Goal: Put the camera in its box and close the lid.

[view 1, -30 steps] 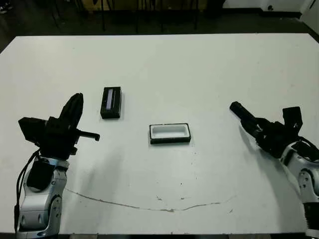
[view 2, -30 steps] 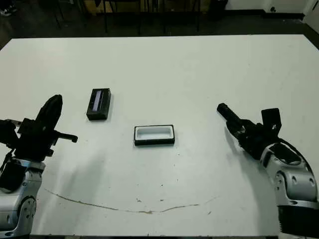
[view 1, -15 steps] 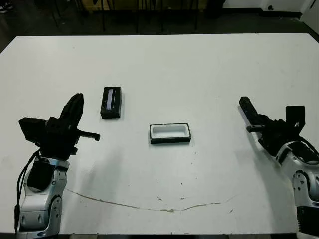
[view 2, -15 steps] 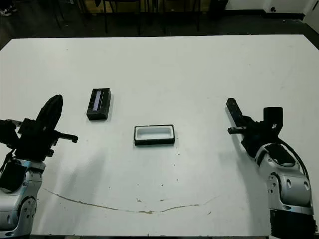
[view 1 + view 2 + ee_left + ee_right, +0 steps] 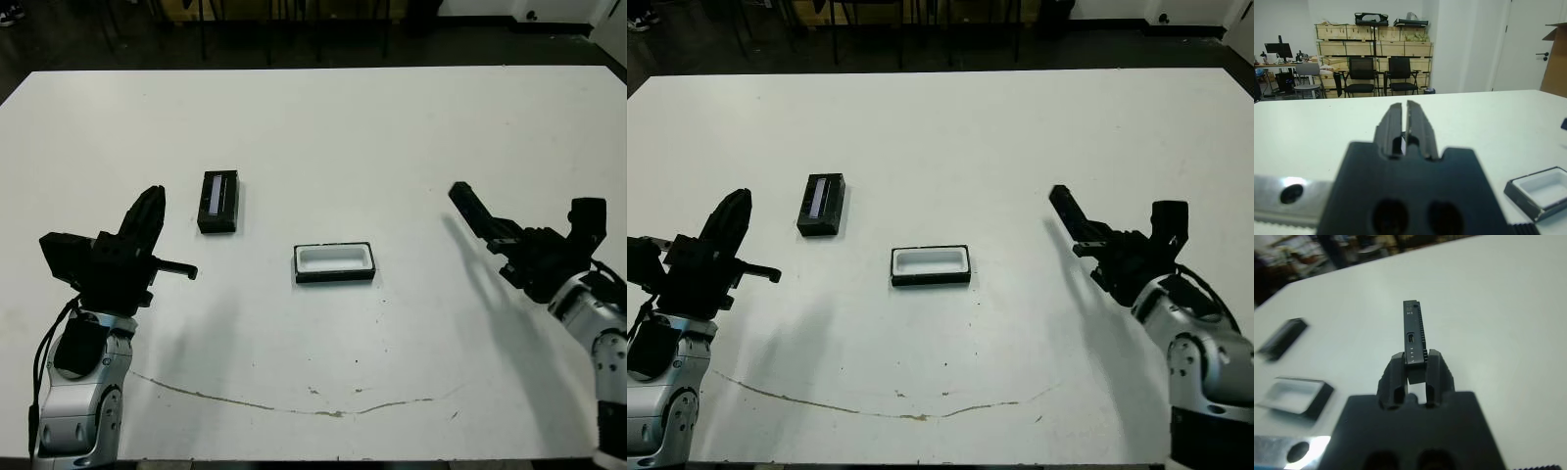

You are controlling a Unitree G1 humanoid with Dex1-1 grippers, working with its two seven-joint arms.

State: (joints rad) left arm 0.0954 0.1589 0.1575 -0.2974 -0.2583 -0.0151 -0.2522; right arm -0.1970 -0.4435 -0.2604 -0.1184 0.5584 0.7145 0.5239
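The box (image 5: 335, 262), a black tray with white lining, lies open at the table's middle. The lid (image 5: 218, 201), a black slab with a pale stripe, lies left of it and farther back. My right gripper (image 5: 1414, 366) is shut on the camera (image 5: 1414, 335), a narrow black bar with a ribbed edge that sticks out beyond the fingertips. It hovers above the table to the right of the box, the camera (image 5: 468, 208) pointing toward the table's middle. My left gripper (image 5: 1404, 113) is shut and empty, held at the left, nearer than the lid.
A thin dark crack line (image 5: 294, 403) runs across the white table (image 5: 323, 127) near its front edge. Beyond the far edge stand black chairs (image 5: 1382, 73) and wooden crates. The box (image 5: 1542, 188) also shows in the left wrist view.
My right gripper, holding the camera, has swung: first to the right and away, now back toward the middle and a little higher. The left arm, box and lid have not moved.
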